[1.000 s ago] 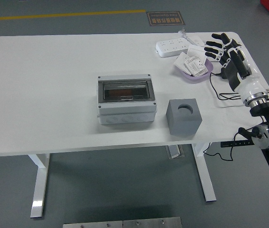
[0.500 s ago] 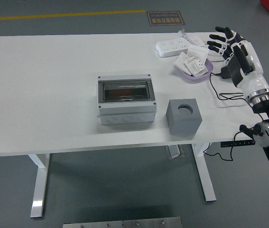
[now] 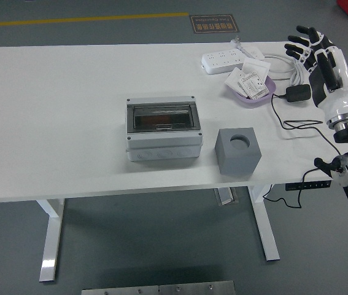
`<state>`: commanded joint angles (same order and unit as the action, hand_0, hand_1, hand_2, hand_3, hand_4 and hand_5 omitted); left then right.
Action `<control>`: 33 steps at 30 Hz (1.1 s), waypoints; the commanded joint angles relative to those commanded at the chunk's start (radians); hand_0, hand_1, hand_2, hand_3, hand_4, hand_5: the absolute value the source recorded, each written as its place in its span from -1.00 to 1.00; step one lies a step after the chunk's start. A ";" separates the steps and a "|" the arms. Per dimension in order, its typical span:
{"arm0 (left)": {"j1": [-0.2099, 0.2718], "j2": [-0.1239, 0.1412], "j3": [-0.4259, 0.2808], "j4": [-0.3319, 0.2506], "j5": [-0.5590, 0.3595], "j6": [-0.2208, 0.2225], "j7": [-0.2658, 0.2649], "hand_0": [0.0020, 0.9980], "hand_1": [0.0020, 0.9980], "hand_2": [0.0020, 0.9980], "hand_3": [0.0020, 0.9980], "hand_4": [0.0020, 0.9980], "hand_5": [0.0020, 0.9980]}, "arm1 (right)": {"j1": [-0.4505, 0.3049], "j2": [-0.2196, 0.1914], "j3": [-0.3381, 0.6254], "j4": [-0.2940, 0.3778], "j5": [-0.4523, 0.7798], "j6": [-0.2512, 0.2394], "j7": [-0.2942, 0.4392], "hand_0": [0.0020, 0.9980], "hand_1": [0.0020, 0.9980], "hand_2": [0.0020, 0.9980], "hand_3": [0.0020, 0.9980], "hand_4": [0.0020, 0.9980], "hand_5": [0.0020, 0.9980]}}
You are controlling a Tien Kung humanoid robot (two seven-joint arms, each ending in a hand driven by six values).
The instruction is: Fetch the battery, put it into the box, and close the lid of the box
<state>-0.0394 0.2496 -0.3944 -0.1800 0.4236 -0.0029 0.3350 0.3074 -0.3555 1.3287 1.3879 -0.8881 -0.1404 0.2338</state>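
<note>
A grey box (image 3: 163, 129) with a dark transparent lid lies near the table's middle, its lid down. Right of it stands a grey cube (image 3: 237, 152) with a round hole in its top. A purple bowl (image 3: 252, 90) holding several small white packets sits at the back right. My right hand (image 3: 312, 50) is raised over the table's far right edge, fingers spread and holding nothing, to the right of the bowl. I cannot make out a battery with certainty. The left arm does not show.
A white power strip (image 3: 224, 59) lies at the back right with white cable (image 3: 279, 64) beside it. A black adapter (image 3: 298, 93) and its black cord (image 3: 293, 126) trail across the right edge of the white table (image 3: 57, 123).
My right hand has swung to the right and slightly up, away from the bowl toward the table's right edge, uncovering the black adapter. Nothing on the table has moved.
</note>
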 joint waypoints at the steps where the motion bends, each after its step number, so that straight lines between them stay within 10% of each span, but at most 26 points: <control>1: 0.000 0.000 0.001 0.000 -0.001 0.000 0.000 0.15 0.17 0.01 0.11 0.05 -1.00 | 0.000 0.000 0.000 -0.002 -0.002 0.002 -0.003 0.53 0.36 0.37 0.44 0.75 0.43; 33: -0.002 -0.001 0.001 0.000 -0.005 -0.002 0.002 0.15 0.17 0.01 0.11 0.05 -1.00 | -0.002 0.001 0.012 -0.007 -0.017 0.026 -0.033 0.68 0.66 0.71 0.68 0.78 0.37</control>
<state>-0.0413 0.2483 -0.3935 -0.1800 0.4185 -0.0044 0.3372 0.3055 -0.3546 1.3404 1.3811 -0.9052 -0.1143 0.2012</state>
